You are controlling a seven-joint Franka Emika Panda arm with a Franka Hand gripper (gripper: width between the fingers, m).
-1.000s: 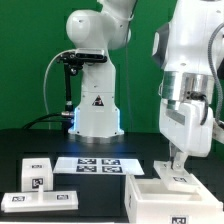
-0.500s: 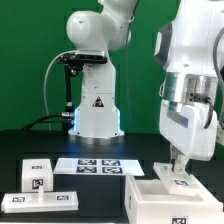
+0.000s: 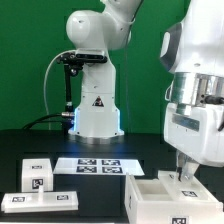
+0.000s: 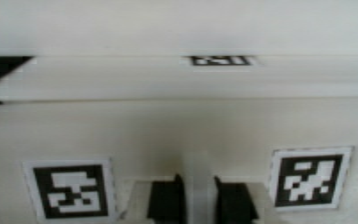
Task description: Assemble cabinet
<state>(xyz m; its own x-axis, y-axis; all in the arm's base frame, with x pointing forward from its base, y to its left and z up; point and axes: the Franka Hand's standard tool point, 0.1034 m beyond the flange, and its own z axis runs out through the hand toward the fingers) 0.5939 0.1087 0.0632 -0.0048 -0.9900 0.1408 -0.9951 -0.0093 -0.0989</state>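
The cabinet box [image 3: 150,196], large and white, stands at the front on the exterior view's right, with a tag on its near wall. My gripper [image 3: 183,168] holds a separate tagged white panel over the box. In the wrist view the two dark fingertips [image 4: 160,200] stand close together with a thin pale strip of the held panel [image 4: 176,120] between them; the gripper [image 4: 192,202] is shut on that strip. Two tags [image 4: 69,190] flank the fingers. Flat white tagged panels [image 3: 38,173] lie at the exterior view's left front.
The marker board [image 3: 97,164] lies flat on the black table between the panels and the box. A long white panel [image 3: 40,201] lies at the front left edge. The arm's white base [image 3: 97,105] stands behind the marker board, before a green backdrop.
My gripper and wrist have shifted toward the exterior view's right, and the tagged panel in the gripper has shifted right with them. The panels on the left have not moved.
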